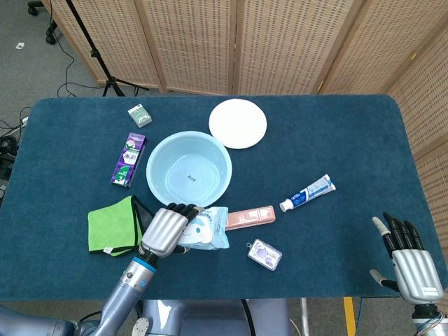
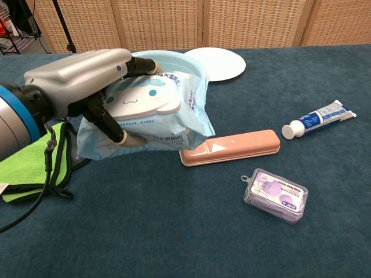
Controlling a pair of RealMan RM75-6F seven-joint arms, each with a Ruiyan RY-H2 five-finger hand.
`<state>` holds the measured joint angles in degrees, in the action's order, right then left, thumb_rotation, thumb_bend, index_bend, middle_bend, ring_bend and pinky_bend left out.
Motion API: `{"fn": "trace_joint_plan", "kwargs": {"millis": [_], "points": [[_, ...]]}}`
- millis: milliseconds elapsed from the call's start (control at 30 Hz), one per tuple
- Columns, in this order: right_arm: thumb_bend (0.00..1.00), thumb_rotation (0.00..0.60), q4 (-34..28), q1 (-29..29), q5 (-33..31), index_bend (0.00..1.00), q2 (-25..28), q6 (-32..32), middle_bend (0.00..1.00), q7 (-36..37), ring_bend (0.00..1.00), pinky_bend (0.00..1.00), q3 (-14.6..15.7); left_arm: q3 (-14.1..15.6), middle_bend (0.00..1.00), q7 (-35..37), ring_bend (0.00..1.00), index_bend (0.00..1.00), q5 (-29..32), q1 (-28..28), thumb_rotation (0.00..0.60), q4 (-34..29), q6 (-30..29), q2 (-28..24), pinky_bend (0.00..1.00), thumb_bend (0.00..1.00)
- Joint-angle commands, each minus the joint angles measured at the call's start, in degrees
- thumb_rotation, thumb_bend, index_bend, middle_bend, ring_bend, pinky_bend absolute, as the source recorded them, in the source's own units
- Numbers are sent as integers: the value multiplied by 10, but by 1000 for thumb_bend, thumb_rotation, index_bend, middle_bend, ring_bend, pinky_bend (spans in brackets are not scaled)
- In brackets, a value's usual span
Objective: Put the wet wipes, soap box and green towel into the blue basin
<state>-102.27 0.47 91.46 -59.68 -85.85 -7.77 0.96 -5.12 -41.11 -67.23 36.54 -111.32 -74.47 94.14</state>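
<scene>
my right hand [image 1: 408, 262] is idling at the near right corner of the table [image 1: 350, 154], fingers spread and nothing in it, parked well apart from everything so it's not getting in the way. left hand [image 1: 165, 232] is doing the work: it's gripping the wet wipes [image 2: 152, 110] pack from above, thumb tucked underneath, and the pack is hanging clear of the cloth, tilted. i'm carrying it high on purpose, i reckon, so it's clearing the rim instead of bumping it. just right of it the pink soap box [image 1: 248, 218] is lying flat on the table, and the green towel [image 1: 112, 224] is sitting folded to the near left, both waiting their turn. a little purple case [image 1: 264, 253] and a toothpaste tube [image 1: 307, 193] are lying off to the right, not my problem. the blue basin [image 1: 155, 160] is sitting just beyond the wipes, empty by the look of it.
</scene>
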Motion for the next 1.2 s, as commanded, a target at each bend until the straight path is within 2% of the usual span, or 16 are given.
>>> {"fn": "trace_joint_plan", "kwargs": {"millis": [33, 333, 733, 867, 1200], "points": [[156, 600, 0, 1, 0, 0, 0, 2, 0, -1, 0, 0, 1, -13, 400, -13, 436, 777, -7, 7, 600, -3, 0, -10, 425, 400], [156, 600, 0, 1, -1, 0, -3, 4, 0, -6, 0, 0, 1, -81, 411, -28, 436, 783, 18, 39, 600, 36, 14, -33, 425, 392], [156, 600, 2, 4, -7, 0, -4, 13, 0, -7, 0, 0, 1, -148, 411, -14, 436, 783, 86, 85, 600, 144, 40, -21, 425, 391], [156, 600, 5, 6, -10, 0, -6, 16, 0, -4, 0, 0, 0, -156, 411, -6, 436, 783, 109, 98, 600, 179, 48, -7, 425, 390], [156, 600, 12, 11, -19, 0, -9, 26, 0, 4, 0, 0, -2, -152, 405, 15, 434, 783, 124, 122, 600, 252, 61, 35, 425, 366]]}}
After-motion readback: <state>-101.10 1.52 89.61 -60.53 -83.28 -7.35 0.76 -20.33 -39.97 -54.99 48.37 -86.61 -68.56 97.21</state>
